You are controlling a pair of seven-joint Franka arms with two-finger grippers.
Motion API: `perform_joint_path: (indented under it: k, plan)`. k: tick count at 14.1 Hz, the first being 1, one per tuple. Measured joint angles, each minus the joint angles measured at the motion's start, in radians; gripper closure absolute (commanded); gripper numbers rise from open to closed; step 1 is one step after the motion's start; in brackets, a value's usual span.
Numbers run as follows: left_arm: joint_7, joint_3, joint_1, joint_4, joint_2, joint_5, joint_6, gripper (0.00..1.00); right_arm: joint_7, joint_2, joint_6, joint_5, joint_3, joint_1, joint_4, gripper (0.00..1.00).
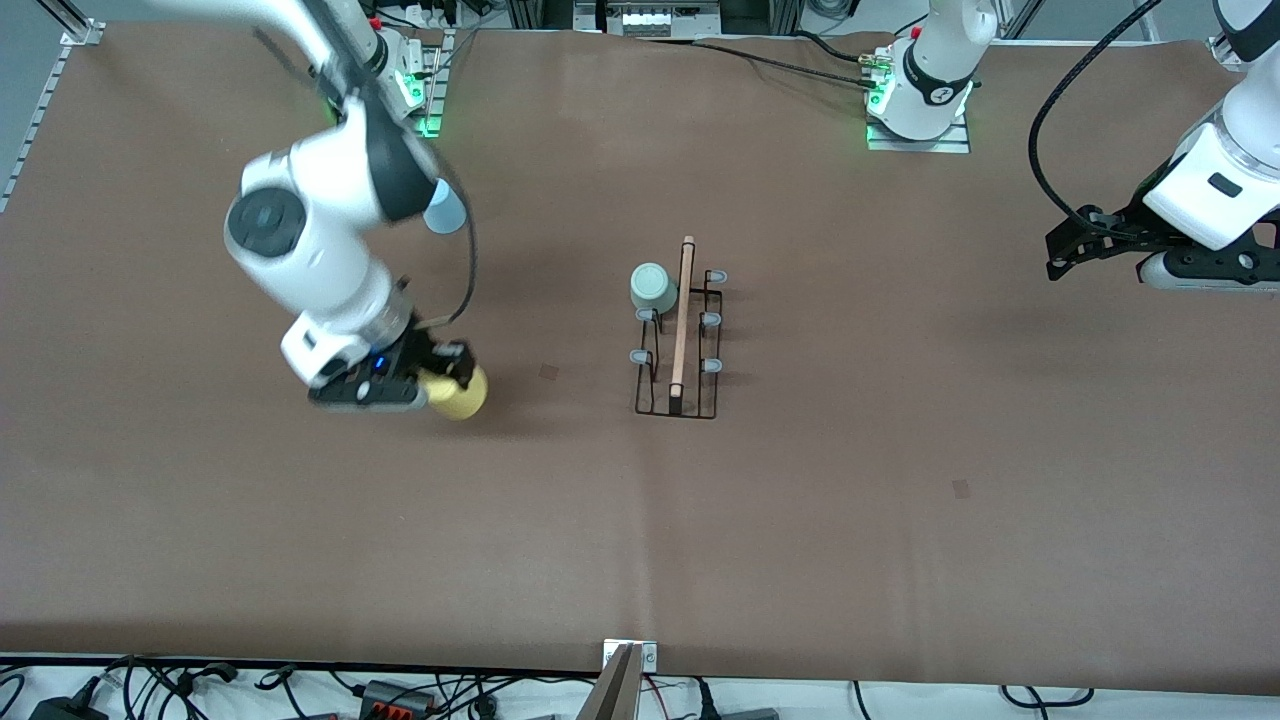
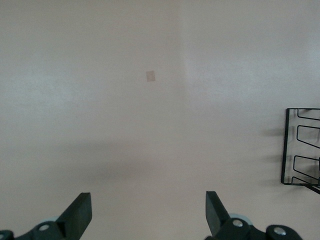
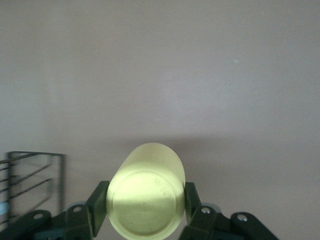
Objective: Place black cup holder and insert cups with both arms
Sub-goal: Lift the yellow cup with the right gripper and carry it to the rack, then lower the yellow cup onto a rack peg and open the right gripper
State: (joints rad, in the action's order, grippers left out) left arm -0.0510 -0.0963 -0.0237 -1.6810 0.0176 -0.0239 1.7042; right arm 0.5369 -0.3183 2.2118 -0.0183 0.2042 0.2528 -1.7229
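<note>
The black cup holder (image 1: 678, 345) stands on the brown table (image 1: 850, 520), in the middle, and it is the thing to look from; a pale green cup (image 1: 653, 287) sits upside down on one of its pegs, at the corner farthest from the front camera, on the side toward the right arm's end. The right gripper (image 1: 440, 385) is well away from the holder, toward the right arm's end of the table; its two fingers (image 3: 100, 202) squeeze the sides of a yellow cup (image 1: 458, 393); a light blue cup (image 1: 445, 210) peeks out by the same arm, still farther from the front camera than the holder. The left gripper (image 1: 1075, 245) waits in the air well away from the holder, over the left arm's end of the table; its fingers (image 2: 77, 215) are spread wide apart with nothing in them.
</note>
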Motion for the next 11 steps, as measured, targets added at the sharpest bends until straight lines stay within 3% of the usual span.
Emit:
perform_joint_path:
  k: [3, 6, 11]
  plan:
    - [0.0, 0.0, 0.0, 0.0, 0.0, 0.0, 0.0, 0.0, 0.204, 0.008, 0.01, -0.02, 0.003, 0.128, -0.002, 0.88]
    - [0.0, -0.001, 0.001, 0.0, 0.0, 0.0, 0.0, 0.0, 0.396, -0.029, 0.037, -0.13, 0.001, 0.243, 0.03, 0.88]
    - [0.0, -0.001, 0.002, 0.0, 0.0, 0.0, 0.0, 0.0, 0.47, -0.133, 0.041, -0.147, -0.048, 0.316, 0.159, 0.88]
